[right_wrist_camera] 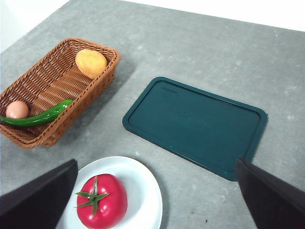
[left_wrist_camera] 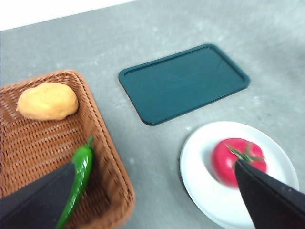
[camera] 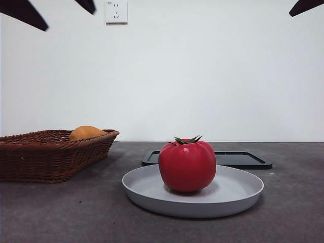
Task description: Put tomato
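Glossy round red tomato w/ green stem [right_wrist_camera: 102, 201] sits upright on the pale round plate [camera: 238, 195], untouched. My right gripper [right_wrist_camera: 157, 200] hangs above, jaws wide, holding nothing, tomato just off its one jaw. Left gripper [left_wrist_camera: 157, 200] also wide, empty. Right looks nearer, I'd judge.

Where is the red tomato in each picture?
Front view: the tomato sits in the middle, low down, on the white plate.
Left wrist view: the tomato is low on the right, partly behind a black jaw.
Right wrist view: the tomato is at the bottom, left of middle.
Shared landmark: the white plate under it, with the dark green tray beside it.
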Robot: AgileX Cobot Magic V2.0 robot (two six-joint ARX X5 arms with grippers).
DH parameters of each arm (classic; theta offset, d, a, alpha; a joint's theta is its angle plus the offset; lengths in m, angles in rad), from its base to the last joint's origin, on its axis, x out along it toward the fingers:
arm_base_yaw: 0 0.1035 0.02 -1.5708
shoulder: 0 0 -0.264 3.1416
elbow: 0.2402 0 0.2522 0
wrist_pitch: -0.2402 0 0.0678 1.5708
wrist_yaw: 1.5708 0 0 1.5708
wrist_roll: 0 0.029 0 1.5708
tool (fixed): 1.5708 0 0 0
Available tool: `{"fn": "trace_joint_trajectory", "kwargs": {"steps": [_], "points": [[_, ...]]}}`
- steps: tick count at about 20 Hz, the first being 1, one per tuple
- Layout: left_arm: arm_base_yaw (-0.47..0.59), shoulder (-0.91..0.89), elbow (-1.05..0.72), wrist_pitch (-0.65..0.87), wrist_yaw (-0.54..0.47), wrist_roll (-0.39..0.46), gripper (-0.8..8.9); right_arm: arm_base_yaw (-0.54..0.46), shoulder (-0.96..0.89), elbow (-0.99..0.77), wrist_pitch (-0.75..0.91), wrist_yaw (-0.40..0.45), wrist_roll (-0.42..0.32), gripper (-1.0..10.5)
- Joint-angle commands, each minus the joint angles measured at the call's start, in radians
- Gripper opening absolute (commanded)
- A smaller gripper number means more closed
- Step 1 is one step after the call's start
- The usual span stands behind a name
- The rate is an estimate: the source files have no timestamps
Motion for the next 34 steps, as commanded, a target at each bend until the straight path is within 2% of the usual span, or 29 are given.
{"fn": "trace_joint_trajectory", "kwargs": {"steps": [1,4,8,11,16,19,24,27,34], "points": [[-0.005,-0.052,-0.033,0.016,0.062,-0.023,7.74,0.005,0.008,0.020,0.010,-0.001,-0.007,5.9],[-0.006,-0.105,-0.041,0.028,0.159,-0.023,7.74,0.005,0.008,0.020,0.009,-0.001,-0.007,5.9],[-0.005,-0.121,-0.041,0.036,0.162,-0.022,7.74,0.016,0.010,0.020,0.010,-0.010,0.001,5.9],[-0.005,-0.120,-0.041,0.036,0.162,-0.022,7.74,0.093,0.039,0.026,0.011,-0.011,0.049,5.8],[-0.005,-0.120,-0.041,0.036,0.162,-0.022,7.75,0.238,0.214,0.050,0.009,0.003,0.095,5.8],[-0.005,-0.120,-0.041,0.036,0.162,-0.022,7.74,0.291,0.362,0.078,0.008,0.058,0.106,5.8],[-0.005,-0.120,-0.041,0.036,0.162,-0.022,7.74,0.333,0.573,0.143,0.002,0.130,0.110,5.8],[-0.005,-0.120,-0.041,0.036,0.162,-0.022,7.74,0.347,0.663,0.171,-0.002,0.136,0.110,5.8],[-0.005,-0.120,-0.041,0.036,0.162,-0.022,7.74,0.383,0.749,0.172,-0.051,0.165,0.137,5.8]]}}
